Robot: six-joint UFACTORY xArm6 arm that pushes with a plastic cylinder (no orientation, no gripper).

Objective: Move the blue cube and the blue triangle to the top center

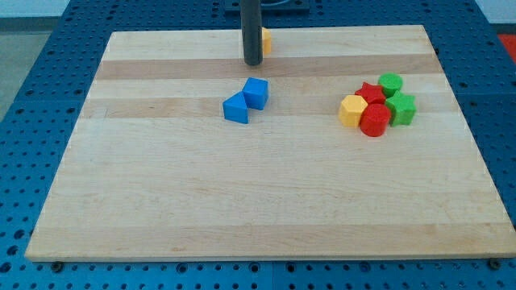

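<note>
The blue cube [256, 92] and the blue triangle [235, 108] sit touching each other a little left of the board's middle, in its upper half. The triangle lies at the cube's lower left. My tip [252, 62] rests on the board near the top centre, just above the blue cube, with a small gap between them. The dark rod rises out of the view's top.
An orange block [266, 40] shows partly behind the rod at the top centre. A cluster at the right holds a yellow block [352, 110], a red star [370, 93], a red cylinder [374, 121], a green cylinder [390, 83] and a green star [401, 108]. The wooden board [161, 201] lies on a blue perforated table.
</note>
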